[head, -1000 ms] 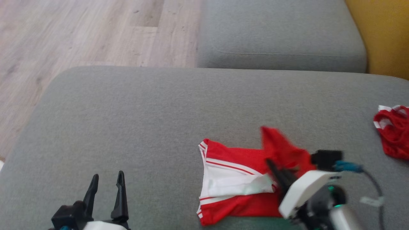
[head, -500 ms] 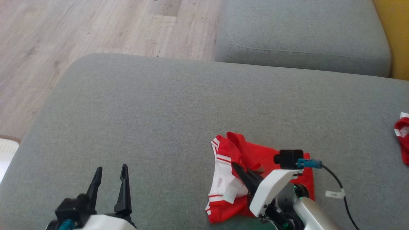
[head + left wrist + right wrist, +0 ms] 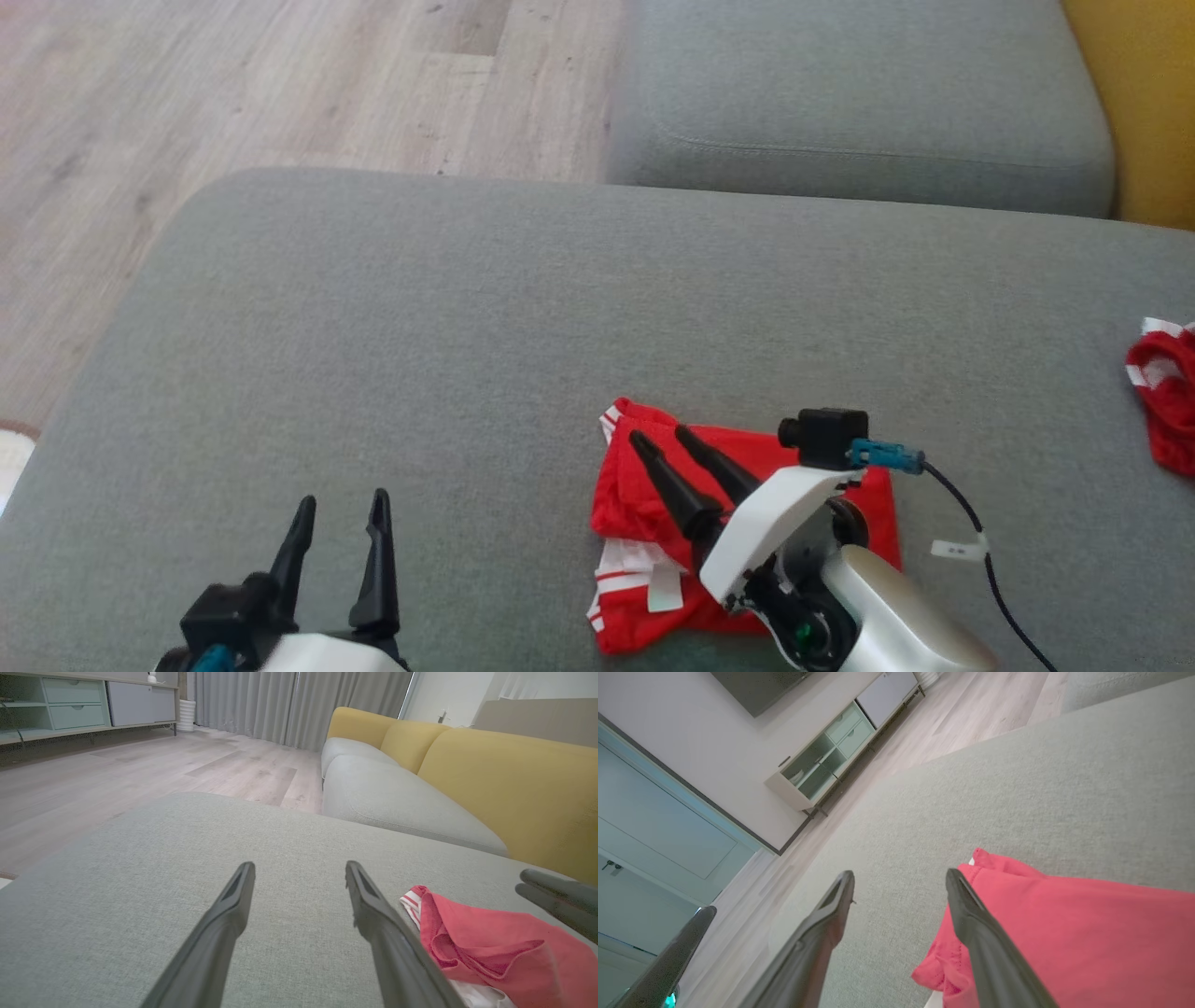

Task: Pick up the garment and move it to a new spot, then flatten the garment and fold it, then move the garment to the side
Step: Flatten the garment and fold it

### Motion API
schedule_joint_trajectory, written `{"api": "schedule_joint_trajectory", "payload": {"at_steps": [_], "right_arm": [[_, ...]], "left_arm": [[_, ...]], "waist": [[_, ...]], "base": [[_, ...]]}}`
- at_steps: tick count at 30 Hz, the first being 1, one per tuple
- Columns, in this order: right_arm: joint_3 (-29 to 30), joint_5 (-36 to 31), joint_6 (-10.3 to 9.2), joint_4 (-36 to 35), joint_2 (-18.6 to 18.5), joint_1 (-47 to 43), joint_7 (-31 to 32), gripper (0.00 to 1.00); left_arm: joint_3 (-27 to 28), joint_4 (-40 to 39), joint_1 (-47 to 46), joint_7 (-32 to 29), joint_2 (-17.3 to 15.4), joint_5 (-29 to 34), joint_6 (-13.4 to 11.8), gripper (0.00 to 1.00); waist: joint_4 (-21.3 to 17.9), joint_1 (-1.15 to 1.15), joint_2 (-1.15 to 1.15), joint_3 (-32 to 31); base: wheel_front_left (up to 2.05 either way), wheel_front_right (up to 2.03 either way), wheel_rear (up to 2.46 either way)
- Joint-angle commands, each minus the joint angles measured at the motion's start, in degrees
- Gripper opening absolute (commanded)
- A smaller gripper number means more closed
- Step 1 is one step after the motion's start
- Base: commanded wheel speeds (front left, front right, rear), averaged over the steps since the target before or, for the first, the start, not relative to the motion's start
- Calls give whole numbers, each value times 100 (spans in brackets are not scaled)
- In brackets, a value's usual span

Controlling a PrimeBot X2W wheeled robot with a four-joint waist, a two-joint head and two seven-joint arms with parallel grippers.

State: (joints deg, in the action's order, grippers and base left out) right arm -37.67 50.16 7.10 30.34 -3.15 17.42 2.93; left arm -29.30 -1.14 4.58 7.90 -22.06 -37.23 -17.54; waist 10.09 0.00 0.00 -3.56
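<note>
As the red shorts [image 3: 624, 499] lie folded, the right claw [image 3: 661, 435] gapes wide over them.
Left claw [image 3: 342, 499] idles aside, equally wide, seemingly unneeded.

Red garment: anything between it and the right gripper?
Nothing visible. The right gripper stands open directly over the folded red garment, with no other object between them on the grey cushion.

We see a thin red cloth garment with white stripes [image 3: 621, 509], soft, matt and creased. The big grey upholstered cushion [image 3: 467, 327] under it is woven fabric, matt and finely grained. The long dark fingers of the right gripper [image 3: 661, 434] and left gripper [image 3: 343, 499] look like matt plastic to us; the white wrist shell [image 3: 775, 523] is smooth and glossy. The pale plank floor [image 3: 233, 84] looks like smooth wood with a faint sheen
</note>
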Motion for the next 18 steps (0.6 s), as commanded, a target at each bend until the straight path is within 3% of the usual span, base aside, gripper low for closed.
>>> {"api": "schedule_joint_trajectory", "payload": {"at_steps": [1,8,16,17,18], "right_arm": [[-19,-33,39,-211,27,302,-176,100],[698,-1101,39,-48,27,368,-694,100],[1775,-2422,39,-22,27,-49,-708,100],[1850,-2554,39,-50,27,-121,-689,82],[1905,-2689,39,-82,27,-195,-677,57]], "left_arm": [[186,-161,-364,62,-20,29,35,100],[103,-139,-361,75,26,38,44,100],[44,-102,-361,91,43,32,67,100],[39,-102,-366,90,38,34,70,100],[36,-102,-371,88,32,36,72,100]], "waist": [[-76,0,0,-39],[-270,0,0,-104],[-325,0,0,-114],[-319,0,0,-109],[-309,0,0,-103]], "base": [[0,0,0],[0,0,0],[0,0,0],[0,0,0],[0,0,0]]}}
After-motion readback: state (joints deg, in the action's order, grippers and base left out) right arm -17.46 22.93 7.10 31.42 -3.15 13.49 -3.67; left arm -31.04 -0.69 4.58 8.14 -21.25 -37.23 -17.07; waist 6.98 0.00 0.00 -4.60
